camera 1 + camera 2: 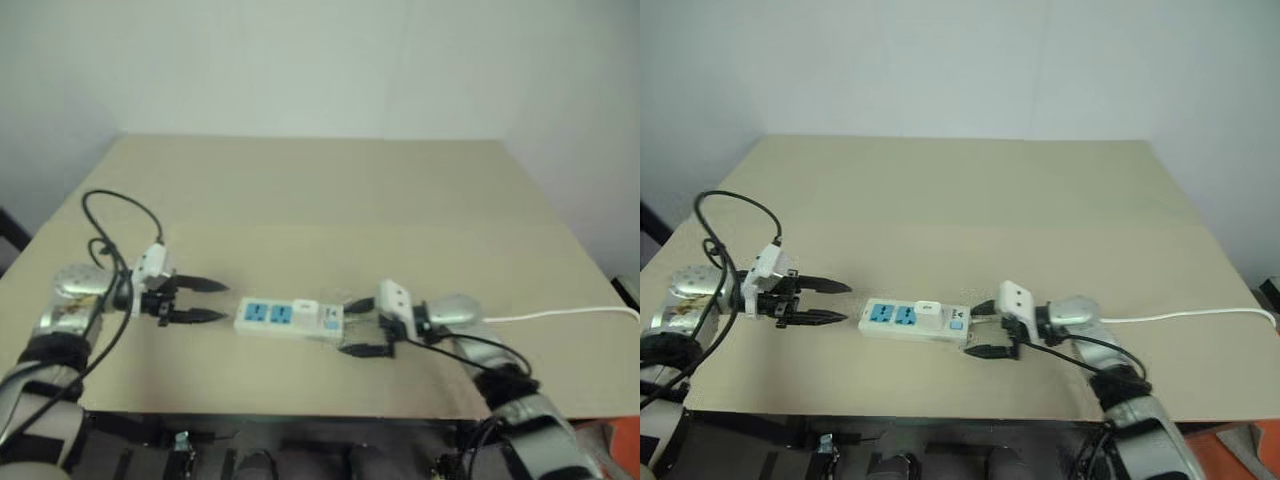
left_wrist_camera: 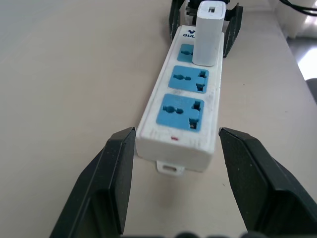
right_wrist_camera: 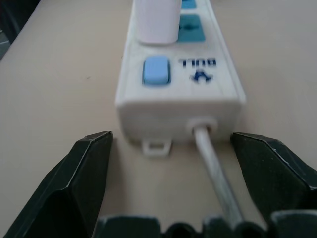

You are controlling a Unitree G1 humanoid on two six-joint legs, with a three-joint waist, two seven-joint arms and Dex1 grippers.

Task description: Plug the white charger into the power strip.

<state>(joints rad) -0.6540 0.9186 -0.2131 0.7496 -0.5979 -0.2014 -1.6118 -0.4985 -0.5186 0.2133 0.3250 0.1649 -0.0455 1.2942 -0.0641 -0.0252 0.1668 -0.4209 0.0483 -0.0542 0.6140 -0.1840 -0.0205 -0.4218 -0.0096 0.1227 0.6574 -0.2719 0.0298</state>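
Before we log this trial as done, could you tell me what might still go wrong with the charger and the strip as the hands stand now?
1. The right hand is open astride the thin white cord; pulling away could snag it and drag the power strip.
2. The left hand hovers just short of the strip's other end, so a move forward and down might knock it.
3. The white charger stands upright in the socket panel nearest the switch; whether it is fully seated is not visible, so a jolt may loosen it.
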